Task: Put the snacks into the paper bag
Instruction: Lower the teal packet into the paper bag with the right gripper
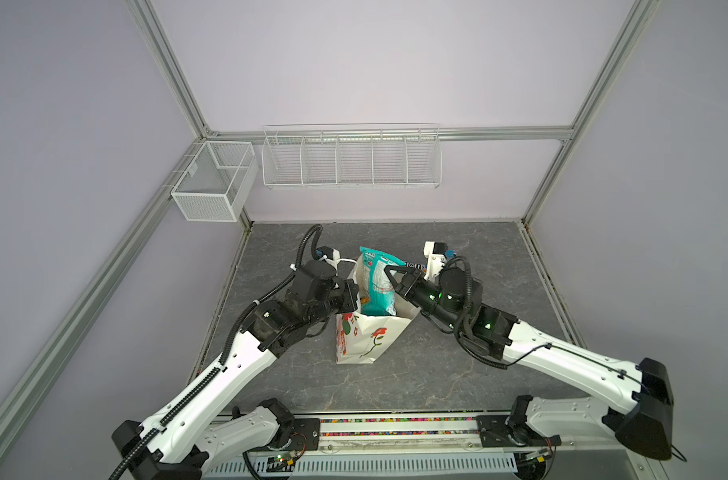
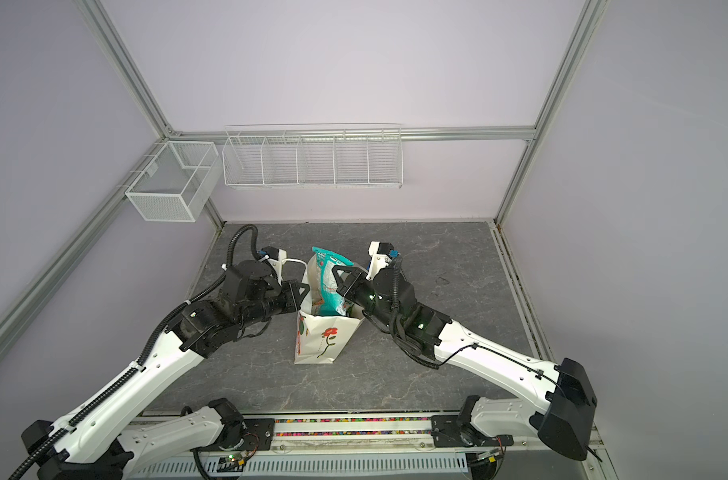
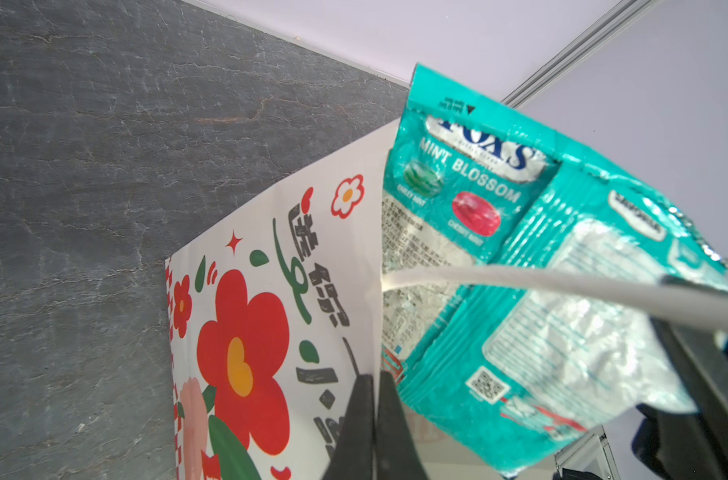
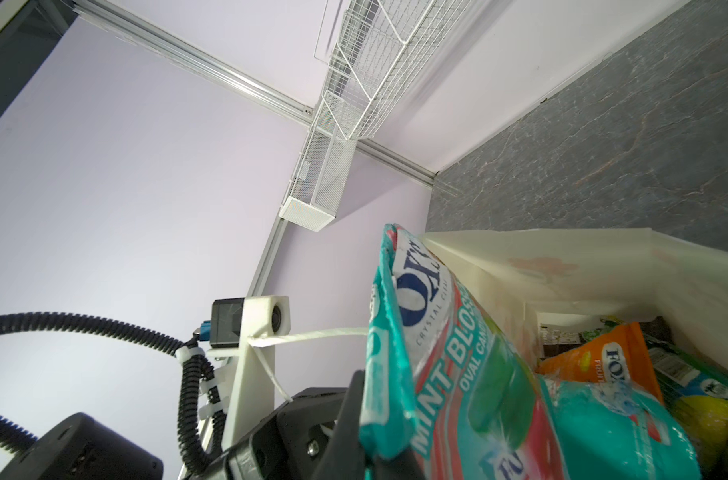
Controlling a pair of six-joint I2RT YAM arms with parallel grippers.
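One tall white paper bag [image 1: 366, 340] [image 2: 324, 337] stands upright at the middle of the dark grey, marble-veined worktop [image 1: 457, 365]. A red flower on a green stem is printed on its smooth near face. The side seen by the left wrist camera [image 3: 270, 332] carries more red flowers, green leaves and black lettering.

One crinkly, glossy teal foil packet [image 1: 376, 282] [image 2: 329, 286] is partly in the bag's open mouth. Its lower part is inside and its upper part slants up above the far rim. "MINT BLOSSOM" can be read on it [image 3: 520, 291] [image 4: 457, 353].

Deeper in the bag the right wrist view shows at least three more packets. One is an orange foil packet [image 4: 594, 357], one is a yellow-green packet [image 4: 702, 415], and a dark one [image 4: 686, 374] lies between them.

Two arms reach in. The left fingers [image 1: 351, 296] [image 3: 360, 415] are clenched on the bag's left rim, one black finger on each side of the paper edge. The right fingers [image 1: 395, 272] [image 4: 349, 415] are pinched on the teal packet, grasping it near its upper part.

One white twisted cord handle [image 3: 520, 278] [image 4: 312, 334] stretches from the bag to the white camera mount on the left arm.

Two white baskets hang on the walls. One is a fine-mesh box [image 1: 212, 183] on the left rail. The other is a long wire rack [image 1: 349, 160] on the far wall, divided into five compartments.
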